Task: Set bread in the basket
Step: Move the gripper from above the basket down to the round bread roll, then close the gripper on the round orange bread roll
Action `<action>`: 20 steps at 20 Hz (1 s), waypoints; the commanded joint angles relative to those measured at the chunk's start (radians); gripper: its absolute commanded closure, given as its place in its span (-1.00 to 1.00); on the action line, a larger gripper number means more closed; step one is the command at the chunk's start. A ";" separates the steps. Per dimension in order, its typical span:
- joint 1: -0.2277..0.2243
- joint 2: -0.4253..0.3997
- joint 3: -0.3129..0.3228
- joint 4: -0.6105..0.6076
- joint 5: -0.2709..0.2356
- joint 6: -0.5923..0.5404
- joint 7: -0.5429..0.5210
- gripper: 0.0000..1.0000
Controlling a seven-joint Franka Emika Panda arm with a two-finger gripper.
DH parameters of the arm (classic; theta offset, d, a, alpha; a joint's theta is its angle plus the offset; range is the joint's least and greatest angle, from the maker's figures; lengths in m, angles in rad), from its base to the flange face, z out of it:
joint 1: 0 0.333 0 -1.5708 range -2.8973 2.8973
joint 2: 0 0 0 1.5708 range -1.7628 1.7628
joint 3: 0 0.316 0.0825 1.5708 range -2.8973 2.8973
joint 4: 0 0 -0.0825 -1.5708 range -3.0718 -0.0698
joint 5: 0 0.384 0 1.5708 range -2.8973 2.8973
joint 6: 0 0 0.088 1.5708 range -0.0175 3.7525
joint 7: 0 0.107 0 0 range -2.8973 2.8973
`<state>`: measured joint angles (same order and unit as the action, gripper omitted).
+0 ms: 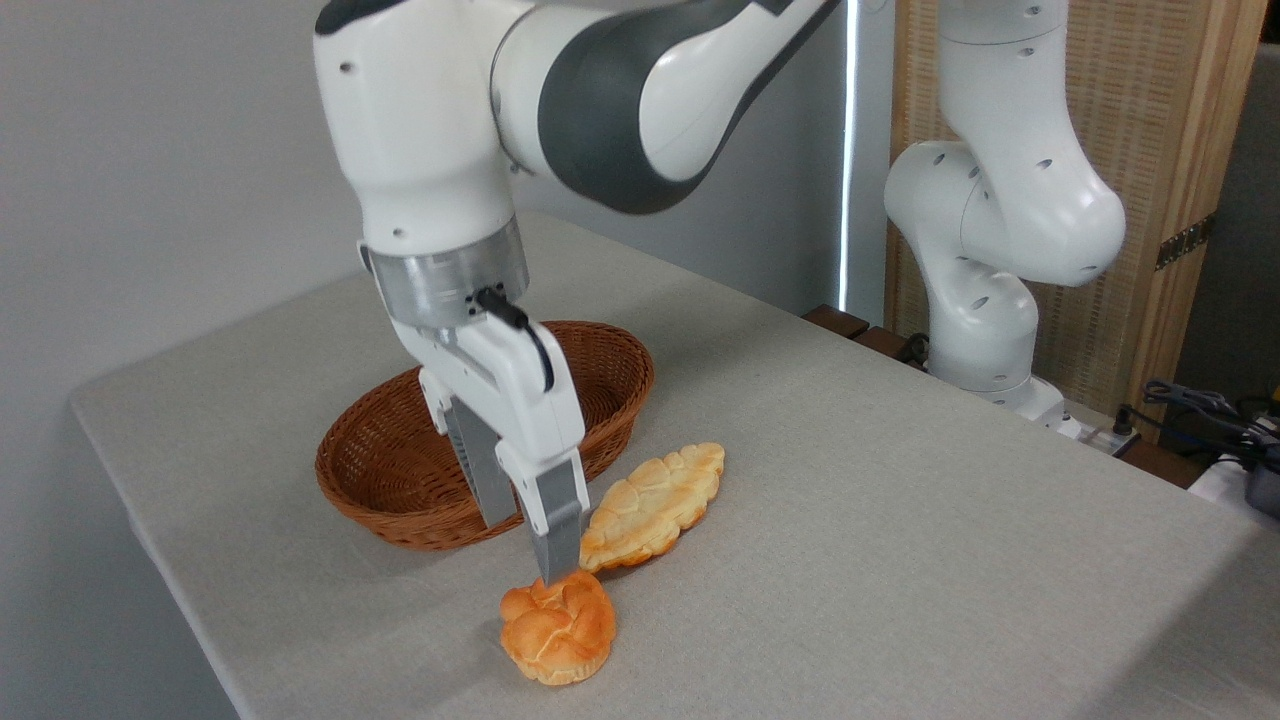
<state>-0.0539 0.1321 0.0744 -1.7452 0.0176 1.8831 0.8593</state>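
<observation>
The bread [557, 628], a small round knotted bun with a glossy orange crust, lies near the table's front edge. Behind it and to the left stands the oval reddish-brown wicker basket [372, 497], with nothing visible inside. My gripper [527, 552] points down between the two, partly hiding the basket's right half. It is open with nothing between its fingers. The nearer fingertip [558, 570] hangs right at the bun's rear top edge; whether it touches is unclear. The other finger [485, 490] stands in front of the basket's wall.
A longer, paler leaf-shaped flat loaf [655, 503] lies just right of the gripper, close behind the bun. The arm's white base [985, 310] rises at the back right, with cables [1200, 405] beyond the table's right edge. The table's left edge runs well away from the bun.
</observation>
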 commanded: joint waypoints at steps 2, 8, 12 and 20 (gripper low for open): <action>-0.006 0.030 0.010 -0.005 0.021 0.034 0.017 -1.00; 0.009 0.067 0.010 -0.005 0.021 0.034 0.035 -1.00; 0.014 0.095 0.010 -0.010 0.021 0.034 0.037 -1.00; 0.014 0.130 0.008 -0.010 0.021 0.033 0.035 -1.00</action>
<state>-0.0362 0.2625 0.0749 -1.7466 0.0310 1.9037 0.8789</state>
